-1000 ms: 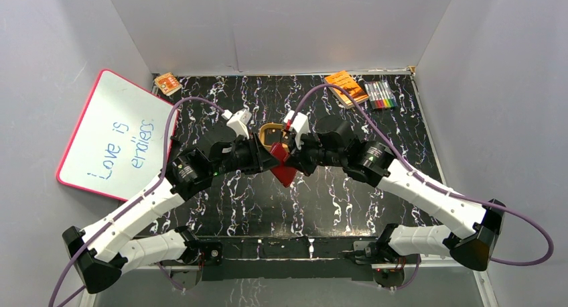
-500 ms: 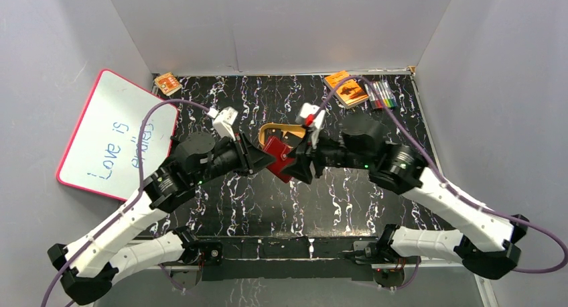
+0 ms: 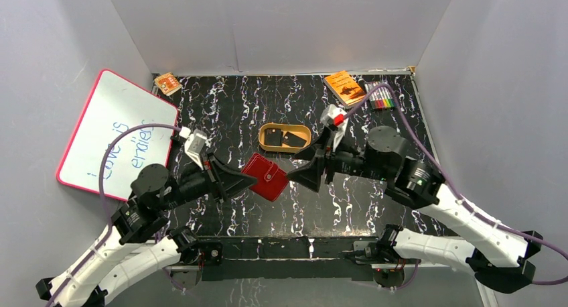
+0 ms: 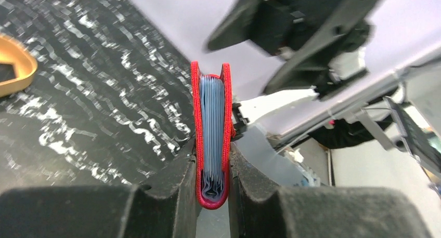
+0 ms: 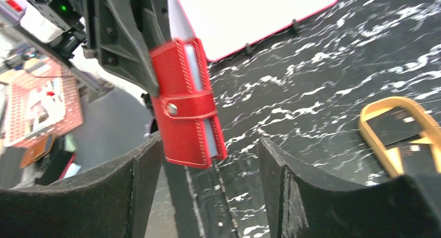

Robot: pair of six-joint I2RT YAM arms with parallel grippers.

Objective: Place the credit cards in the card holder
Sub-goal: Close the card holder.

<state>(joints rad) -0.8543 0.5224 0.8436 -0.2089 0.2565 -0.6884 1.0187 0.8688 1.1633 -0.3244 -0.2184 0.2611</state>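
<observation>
Currently: card holder clamped in left gripper, right gripper open beside it

Far left in the top view we see a whiteboard (image 3: 114, 136) propped vs. the wall, w/ handwriting on it. Moving right, the left gripper (image 3: 249, 179) is clamped on the card holder (image 3: 266, 176), a red wallet. The left wrist view shows its fingers (image 4: 166, 196) pressing both covers, w/ the grey-blue pockets edge-on btwn them. The holder is near the centre of the table (image 3: 221, 106) and looks lifted off it, though we can't be sure. It's folded shut, w/ the snap tab (image 5: 192, 107) buttoned across.

Just behind it and a bit right sits a tan dish (image 3: 260, 137) holding the two credit cards (image 3: 273, 139), black, side by side, untouched. Right again, the right gripper (image 3: 303, 175) faces the holder, jaws spread wide w/ nothing in them. It's close to the holder but not touching. At back right lie an orange booklet (image 3: 345, 87) and markers (image 3: 380, 96).

We judge the step in hand as prep, i.e. getting the holder open; no card is loaded yet. Next move, as we read it: the right gripper must close on the holder and the left then let go, before a cover is folded back to expose a pocket. That calls for a fine pinch on a thin holder. A slip could twist the holder in the left grip.
</observation>
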